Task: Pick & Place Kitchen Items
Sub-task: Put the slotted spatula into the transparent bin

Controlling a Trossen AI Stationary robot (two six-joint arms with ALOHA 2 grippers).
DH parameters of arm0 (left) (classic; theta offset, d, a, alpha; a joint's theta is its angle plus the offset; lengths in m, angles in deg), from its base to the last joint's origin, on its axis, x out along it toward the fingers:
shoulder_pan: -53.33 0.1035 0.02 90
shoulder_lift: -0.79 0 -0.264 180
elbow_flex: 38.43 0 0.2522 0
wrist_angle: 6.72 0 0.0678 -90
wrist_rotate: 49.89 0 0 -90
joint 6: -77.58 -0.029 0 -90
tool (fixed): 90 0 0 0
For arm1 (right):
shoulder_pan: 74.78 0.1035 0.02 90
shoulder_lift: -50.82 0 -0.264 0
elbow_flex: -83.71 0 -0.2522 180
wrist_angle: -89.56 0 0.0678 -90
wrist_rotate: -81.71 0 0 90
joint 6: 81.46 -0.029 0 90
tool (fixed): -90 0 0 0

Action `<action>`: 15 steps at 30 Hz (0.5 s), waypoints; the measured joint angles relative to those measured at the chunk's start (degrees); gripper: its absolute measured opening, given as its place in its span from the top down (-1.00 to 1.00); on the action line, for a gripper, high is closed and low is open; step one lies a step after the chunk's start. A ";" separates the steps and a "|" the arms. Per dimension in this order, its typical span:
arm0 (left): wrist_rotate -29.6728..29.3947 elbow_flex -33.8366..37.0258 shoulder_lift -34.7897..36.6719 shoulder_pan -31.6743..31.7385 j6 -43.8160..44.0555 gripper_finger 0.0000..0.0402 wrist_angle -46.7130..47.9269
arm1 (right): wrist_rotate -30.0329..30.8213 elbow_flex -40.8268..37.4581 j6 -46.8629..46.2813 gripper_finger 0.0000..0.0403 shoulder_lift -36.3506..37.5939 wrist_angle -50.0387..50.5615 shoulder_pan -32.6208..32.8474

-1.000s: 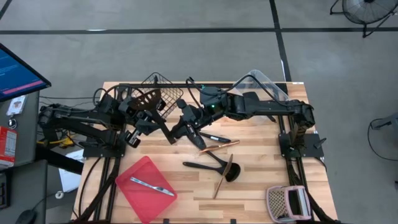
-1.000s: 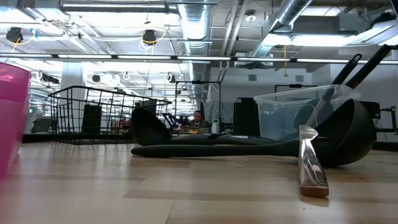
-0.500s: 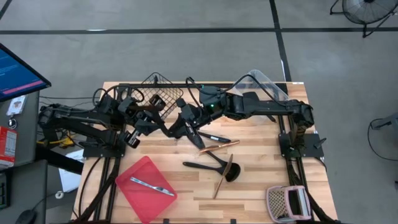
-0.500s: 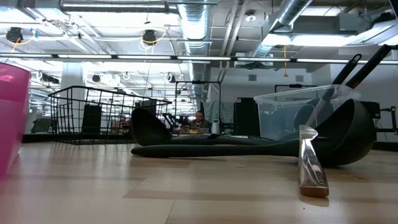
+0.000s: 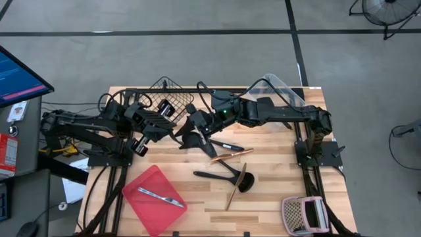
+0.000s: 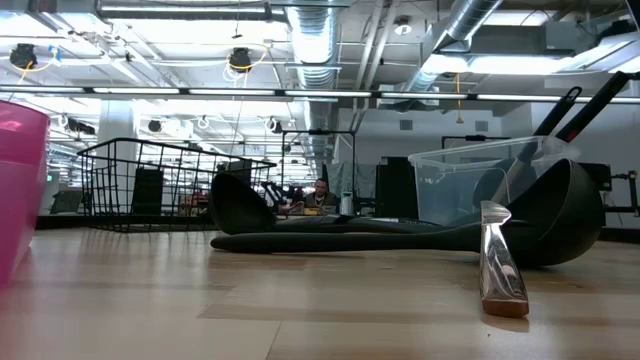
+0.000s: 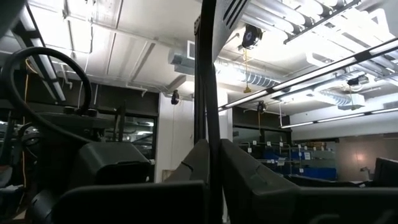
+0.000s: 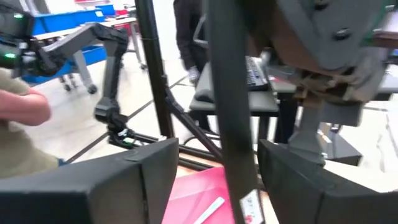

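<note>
Between my two grippers, above the back of the wooden table, a handover looks to be in progress. The wire basket sits just beyond my left gripper, and the red tray lies well off toward the near edge. My left jaws are clamped on the dark handle of a long black utensil, which stands upright between them. My right gripper has its jaws spread wide, with that same handle running through the gap and touching neither finger.

As I judge it, my right arm needs to back away clear of the handle, then my left can carry the utensil over the basket. More utensils wait near my right gripper: a black ladle and a copper piece.

The utensil's head is slotted, so I take it to be a turner. The low view shows neither gripper.
</note>
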 joint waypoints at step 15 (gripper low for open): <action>0.02 0.02 -0.02 -0.07 1.58 0.97 -0.67 | -1.93 0.02 4.15 -0.02 0.12 0.87 -0.44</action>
